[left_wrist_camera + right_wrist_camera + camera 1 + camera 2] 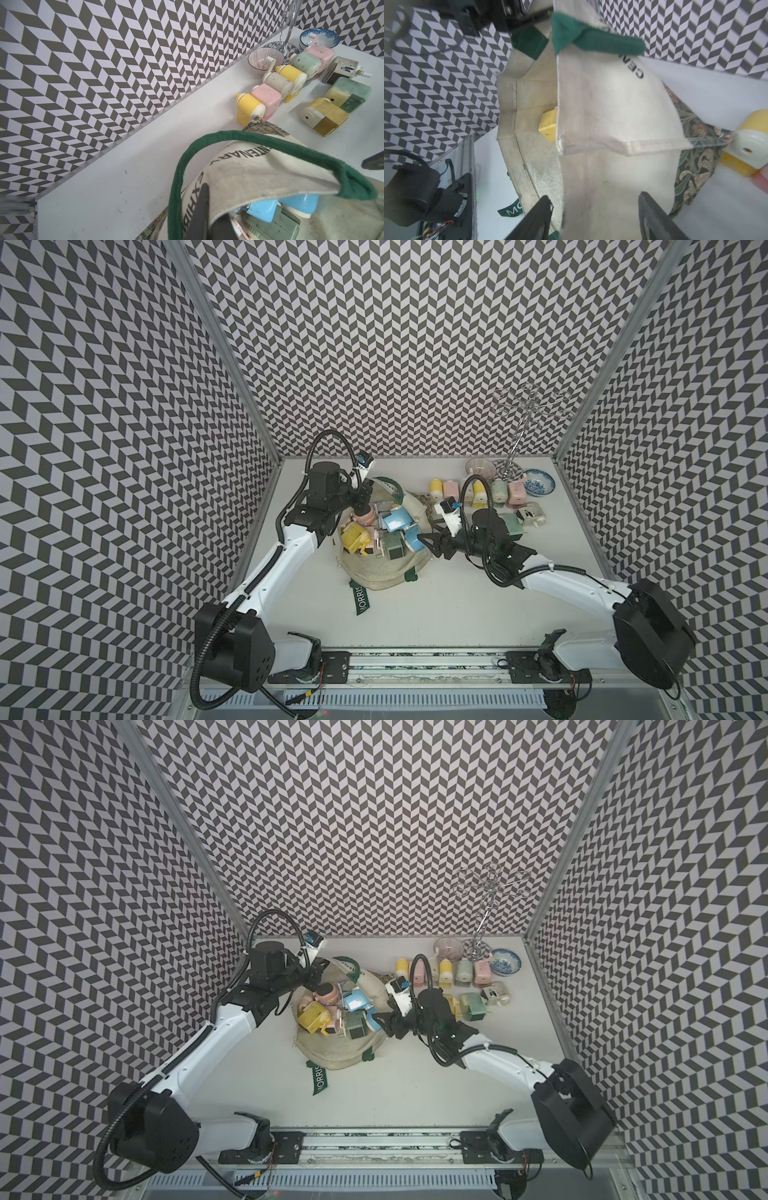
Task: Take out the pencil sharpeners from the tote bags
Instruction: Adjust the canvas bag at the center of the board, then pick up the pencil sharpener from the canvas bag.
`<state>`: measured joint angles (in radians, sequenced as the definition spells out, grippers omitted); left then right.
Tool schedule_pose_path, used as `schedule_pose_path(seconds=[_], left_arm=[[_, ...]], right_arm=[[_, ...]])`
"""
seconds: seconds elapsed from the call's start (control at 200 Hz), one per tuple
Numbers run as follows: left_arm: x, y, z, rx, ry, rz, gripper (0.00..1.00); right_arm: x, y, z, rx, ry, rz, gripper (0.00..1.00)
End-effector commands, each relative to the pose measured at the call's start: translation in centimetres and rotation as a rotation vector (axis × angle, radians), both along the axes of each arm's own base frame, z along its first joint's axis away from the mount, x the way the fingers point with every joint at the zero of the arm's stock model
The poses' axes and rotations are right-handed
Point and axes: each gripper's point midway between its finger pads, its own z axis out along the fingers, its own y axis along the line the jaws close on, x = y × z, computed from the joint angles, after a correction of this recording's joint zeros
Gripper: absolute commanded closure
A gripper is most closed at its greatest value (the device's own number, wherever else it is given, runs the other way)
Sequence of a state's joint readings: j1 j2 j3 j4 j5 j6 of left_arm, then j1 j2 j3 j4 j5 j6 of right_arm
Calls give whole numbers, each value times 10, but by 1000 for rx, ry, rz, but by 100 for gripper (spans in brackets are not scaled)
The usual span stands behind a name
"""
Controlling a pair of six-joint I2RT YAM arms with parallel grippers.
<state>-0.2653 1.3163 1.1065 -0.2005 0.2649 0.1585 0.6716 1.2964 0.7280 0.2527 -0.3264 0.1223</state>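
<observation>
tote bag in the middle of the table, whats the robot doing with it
The robot is taking pencil sharpeners out of the cream tote bag. The left gripper is shut on the bag's rim near a green strap. The right gripper is open beside the bag's mouth, holding nothing. A pile lies in the bag; other sharpeners stand on the table near the back wall.

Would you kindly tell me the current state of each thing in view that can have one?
tote bag, sitting on its base, mouth open, not yet emptied.
left gripper, shut on the tote bag's rim, lifting it.
right gripper, open, holding nothing, at the bag's mouth.
sharpeners in the bag, piled loosely inside.
removed sharpeners, grouped outside the bag.
blue bowl, upright.
</observation>
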Motion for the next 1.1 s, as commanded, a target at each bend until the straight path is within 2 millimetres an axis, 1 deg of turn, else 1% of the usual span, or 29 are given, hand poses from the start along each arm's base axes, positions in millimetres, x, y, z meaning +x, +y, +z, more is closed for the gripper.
schedule_pose_path(seconds=[0.0,0.085,0.135,0.19,0.24,0.305,0.36,0.426,0.501,0.611,0.666,0.731,0.786,0.856,0.936,1.026,1.092], left_arm=[[5,6,37,-57,-104,30,100],[6,7,37,-70,-97,44,100],[6,7,38,-78,-92,46,100],[5,7,39,-83,-91,48,100],[5,8,41,-88,-95,53,100],[5,9,42,-92,-95,57,100],[4,9,43,-95,-98,57,100],[4,9,44,-103,-99,59,100],[3,9,46,-109,-101,60,100],[3,9,46,-113,-100,58,100],[1,9,50,-116,-109,59,100],[1,9,51,-120,-116,59,100],[0,10,52,-123,-120,60,100],[-1,9,53,-125,-118,59,100],[-1,9,54,-127,-120,58,100],[-2,9,55,-128,-122,55,100],[-2,9,55,-128,-120,55,100]], right_arm=[[-15,-7,42,88,-56,-20,32],[-36,-2,60,156,-42,14,32],[-47,3,64,209,2,31,32],[-59,13,64,265,75,68,32],[-71,27,60,299,151,113,32],[-89,50,52,305,225,178,32],[-97,68,42,288,270,192,33],[-106,90,32,251,278,223,33],[-101,109,18,204,304,192,34],[-91,135,-1,184,346,169,34],[-86,148,-8,188,361,162,34],[-73,159,-22,184,404,105,33],[-64,170,-27,198,417,81,32],[-50,178,-37,208,451,11,31],[-37,191,-44,218,437,-33,30],[-17,197,-56,191,406,-127,28],[-2,197,-63,160,366,-198,26]])
